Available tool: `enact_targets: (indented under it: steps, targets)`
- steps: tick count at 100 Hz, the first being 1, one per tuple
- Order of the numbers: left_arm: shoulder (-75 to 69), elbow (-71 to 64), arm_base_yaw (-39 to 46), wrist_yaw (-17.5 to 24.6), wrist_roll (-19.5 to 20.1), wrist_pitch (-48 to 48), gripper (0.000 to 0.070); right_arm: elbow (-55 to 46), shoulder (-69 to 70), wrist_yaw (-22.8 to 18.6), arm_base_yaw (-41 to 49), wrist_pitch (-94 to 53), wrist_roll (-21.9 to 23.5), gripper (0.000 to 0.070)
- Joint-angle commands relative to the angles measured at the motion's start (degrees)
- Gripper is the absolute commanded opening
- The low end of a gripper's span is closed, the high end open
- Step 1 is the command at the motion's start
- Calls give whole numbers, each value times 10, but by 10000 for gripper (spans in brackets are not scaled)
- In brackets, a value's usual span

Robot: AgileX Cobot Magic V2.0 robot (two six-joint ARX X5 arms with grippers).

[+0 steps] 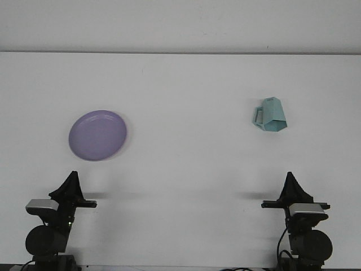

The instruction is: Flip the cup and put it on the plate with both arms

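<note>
Front view is the only angle here, so that's what there is to go on. The white table fills almost the whole picture, with a pale wall strip along the top.

The cup is a light teal, faceted thing sitting out around 2 o'clock from the middle of the table. It's tipped over rather than upright, wide end facing down toward the camera and handle sticking out on its left side. Nothing is touching it.

The plate is a flat lilac disc over at roughly 9 o'clock, lying bare on the table and well apart from the cup (roughly half the table width between them).

Both arms are down at the near edge. The left gripper sits around 7 o'clock, below the plate and clear of it. The right gripper is around 5 o'clock, below the cup and well short of it. Each one shows as a dark pointed wedge aimed up the table, and from this angle whether the fingers are apart or together can't be told for either. Neither one is holding anything.
</note>
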Motion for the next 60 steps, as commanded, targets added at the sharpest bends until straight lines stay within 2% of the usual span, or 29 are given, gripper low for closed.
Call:
enact_targets:
  steps: [1,19,37,51,56,60]
  targets:
    - [-1,-10,0,-3,-19,8,12,22,0,17,-1,5,52,0]
    - [-1,-9,0,-3,-18,6,12,119,55,70,-1,-58,-11,0]
    - [-1,-9,0,-3,-18,5,12,199,185,72,-1,-61,-78,0]
    - [-1,-9,0,-3,-18,5,12,215,300,72,-2,-6,-141,3]
    - [-1,-9,0,-3,-18,5,12,215,341,72,-3,21,-164,33]
    - [-1,-9,0,-3,-18,5,12,215,375,72,-3,47,-180,103]
